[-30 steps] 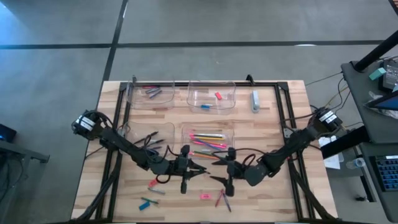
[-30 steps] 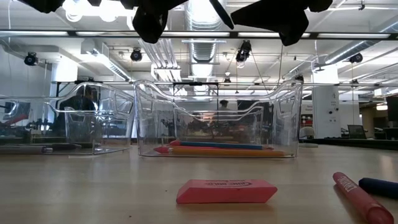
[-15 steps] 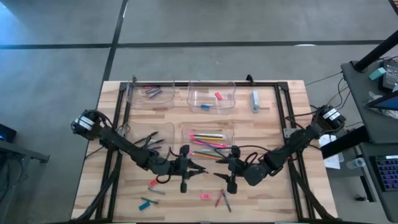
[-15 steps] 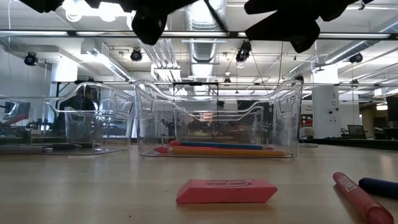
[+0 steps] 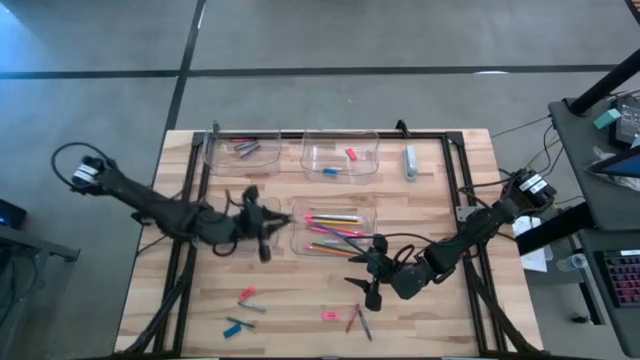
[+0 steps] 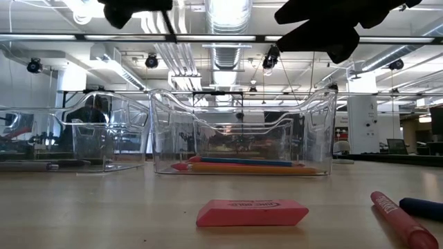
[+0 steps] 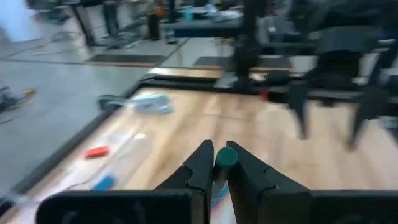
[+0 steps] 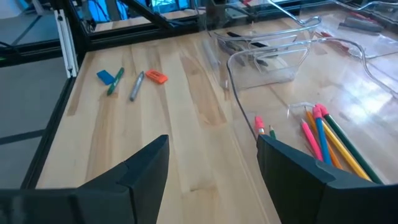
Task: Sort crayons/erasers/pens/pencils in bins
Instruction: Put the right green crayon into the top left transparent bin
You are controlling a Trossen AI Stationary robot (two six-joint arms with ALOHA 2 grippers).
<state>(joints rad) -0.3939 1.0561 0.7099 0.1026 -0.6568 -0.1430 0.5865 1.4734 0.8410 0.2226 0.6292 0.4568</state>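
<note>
Left tool (clamped) holds green pencil end-on.

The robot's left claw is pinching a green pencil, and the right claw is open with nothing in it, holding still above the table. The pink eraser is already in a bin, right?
Not quite. The pink eraser isn't in a bin; the low view shows it lying on the bare table in front of the bins. The rest is right: the left claw pinches a green pencil, and the right claw is open and empty.
</note>
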